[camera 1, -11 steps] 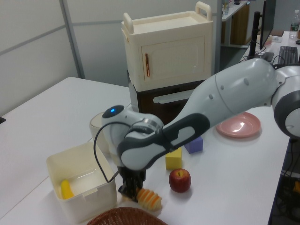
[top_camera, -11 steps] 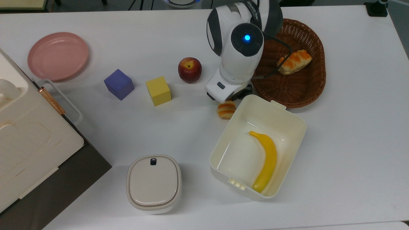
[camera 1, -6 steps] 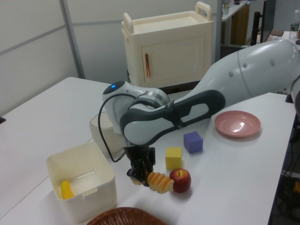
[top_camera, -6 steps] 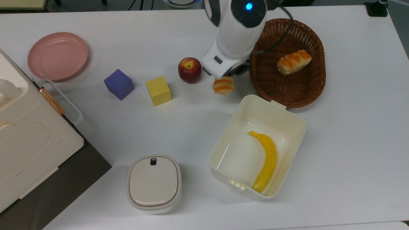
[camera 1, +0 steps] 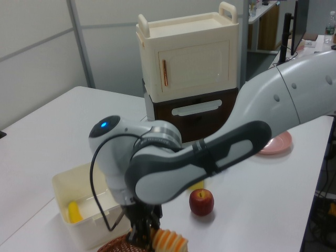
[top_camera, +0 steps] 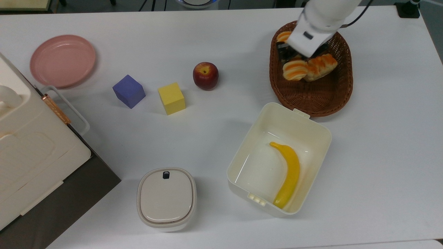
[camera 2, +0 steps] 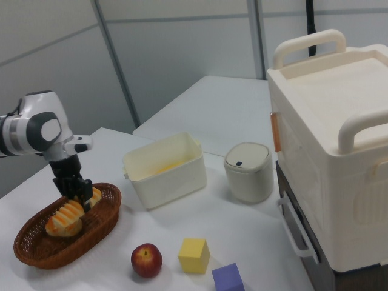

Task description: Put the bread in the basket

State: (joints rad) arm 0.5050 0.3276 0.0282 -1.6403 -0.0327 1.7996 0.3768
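Note:
My gripper (top_camera: 290,55) is over the left part of the dark-brown wicker basket (top_camera: 313,98) in the top view, shut on the striped orange-and-cream bread (top_camera: 295,70). The roll sticks out on both sides of the fingers, above the basket. In the right view the gripper (camera 2: 77,193) holds the bread (camera 2: 63,218) above the basket (camera 2: 66,248). In the left view the bread (camera 1: 169,242) pokes out below the gripper (camera 1: 143,236) at the basket's rim (camera 1: 113,245).
A paler pastry (top_camera: 322,65) lies in the basket, below the bread. The cream tub (top_camera: 242,152) holding a banana (top_camera: 289,174) stands just below the basket. An apple (top_camera: 205,75), a yellow cube (top_camera: 171,98), a purple cube (top_camera: 128,91), a pink plate (top_camera: 62,60) and a lidded container (top_camera: 166,198) stand further left.
The gripper lifted the bread from the table beside the tub, carried it past the apple, and now holds it to the right over the basket in the top view.

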